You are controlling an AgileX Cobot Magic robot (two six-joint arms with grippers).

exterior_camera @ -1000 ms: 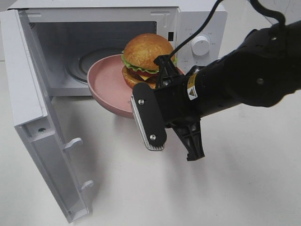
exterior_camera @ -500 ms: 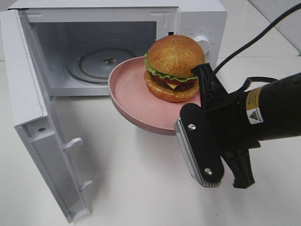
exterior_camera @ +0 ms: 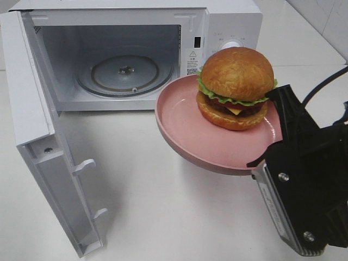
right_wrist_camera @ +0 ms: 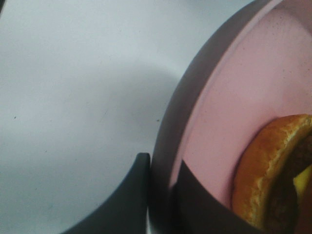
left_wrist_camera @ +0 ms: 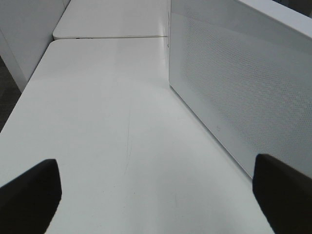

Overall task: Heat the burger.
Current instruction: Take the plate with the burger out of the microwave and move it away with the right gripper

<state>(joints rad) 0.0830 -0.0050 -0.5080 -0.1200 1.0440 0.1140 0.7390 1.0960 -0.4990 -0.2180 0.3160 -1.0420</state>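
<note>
I am holding the pink plate [exterior_camera: 185, 125] by its rim with my right claw [right_wrist_camera: 161, 195], the two fingers pinched nearly together with the rim between them, one finger outside the plate, one inside. The burger [exterior_camera: 236, 87] is sitting on that plate, toward the side nearest my grip, and the plate is hanging in the air in front of the microwave [exterior_camera: 217, 16], whose door [exterior_camera: 38, 136] is standing wide open with the glass turntable [exterior_camera: 125, 73] bare inside.

I am judging the burger to be tall and top-heavy: stacked bun, lettuce, patty and cheese that could slide or topple if the plate tilts. Its glossy bun looks slick, so I would rather not pinch it directly; the plate's stiff rim is the better place to hold, and that is where I am gripping. The plate is tipping slightly, so I am thinking level carriage matters most.

My left claw [left_wrist_camera: 156, 195] is spread fully apart, holding nothing, idling beside the microwave's perforated outer wall over the white table [left_wrist_camera: 107, 107].
</note>
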